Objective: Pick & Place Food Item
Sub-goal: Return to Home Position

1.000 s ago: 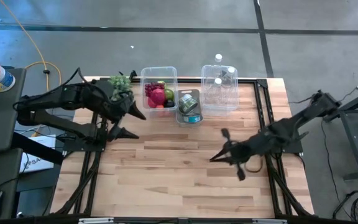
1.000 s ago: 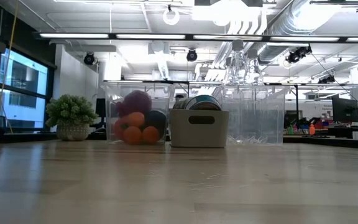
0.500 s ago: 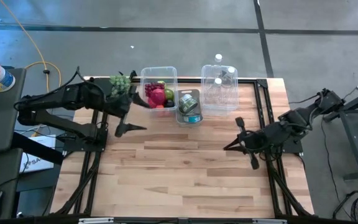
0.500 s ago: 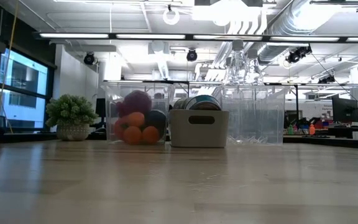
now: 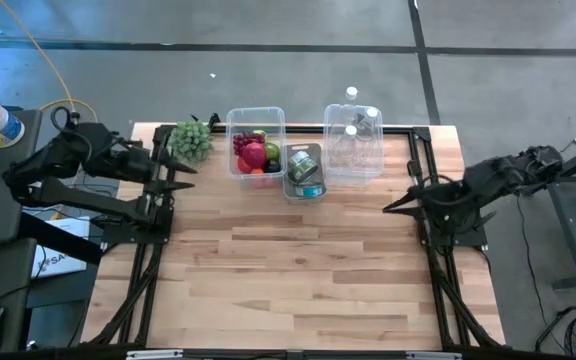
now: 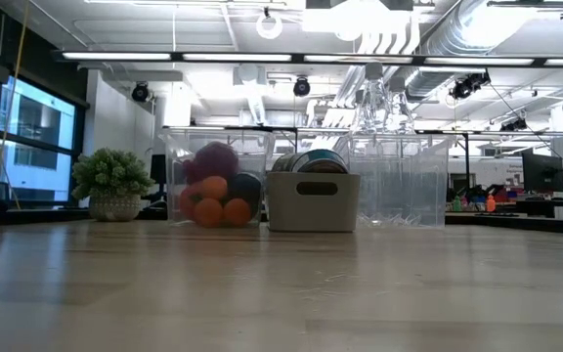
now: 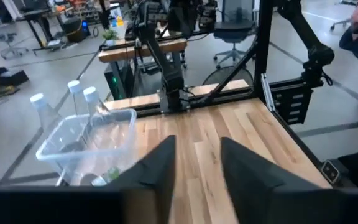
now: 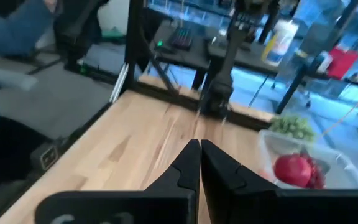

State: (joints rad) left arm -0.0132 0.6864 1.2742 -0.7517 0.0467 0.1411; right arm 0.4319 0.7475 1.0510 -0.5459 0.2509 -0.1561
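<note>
The food items are fruits, red, green and orange, lying in a clear bin at the table's far edge, also in the low view and the right wrist view. My left gripper hangs over the table's left edge, near a small green plant. Its fingers stand a little apart with nothing between them. My right gripper hangs over the right side of the table, shut and holding nothing. Neither gripper shows in the low view.
A grey bin of cans stands right of the fruit bin. Farther right a clear bin holds water bottles. The black frame rails run along the table's sides. The wooden top in front of the bins is bare.
Both arms have drawn back from the middle of the table: my left gripper toward the left edge, its fingers closing from wide apart to a narrow gap, and my right gripper toward the right edge and somewhat up, staying shut. The bins have not moved.
</note>
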